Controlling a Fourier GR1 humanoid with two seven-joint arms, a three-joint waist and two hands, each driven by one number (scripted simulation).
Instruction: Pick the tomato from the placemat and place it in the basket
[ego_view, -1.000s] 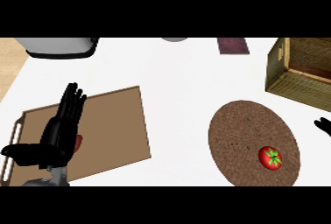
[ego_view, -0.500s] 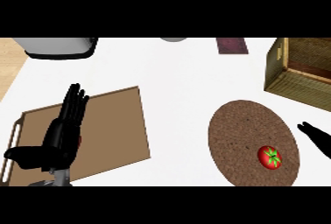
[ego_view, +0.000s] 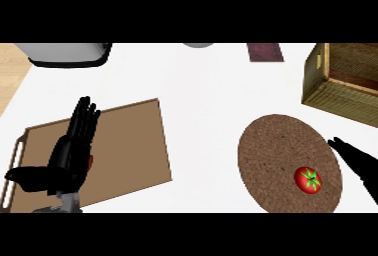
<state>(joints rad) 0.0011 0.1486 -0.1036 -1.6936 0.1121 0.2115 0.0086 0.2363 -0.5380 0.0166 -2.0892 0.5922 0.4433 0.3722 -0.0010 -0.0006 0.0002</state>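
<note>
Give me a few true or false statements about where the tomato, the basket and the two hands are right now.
1. The tomato lies on the round placemat. True.
2. The right hand holds the tomato. False: it is beside it, fingers straight.
3. The basket holds the tomato. False: no tomato shows in it.
4. The left hand is open over the brown board. True.

I see the counter's layout, left to right: board, placemat, basket.
Tomato (ego_view: 308, 179) sits on placemat (ego_view: 280, 150), toward its near right. Basket (ego_view: 344, 80) is behind-right. Left hand (ego_view: 68, 155) rests over board (ego_view: 129, 145); right hand (ego_view: 359, 162) is just beside the placemat's right edge.
</note>
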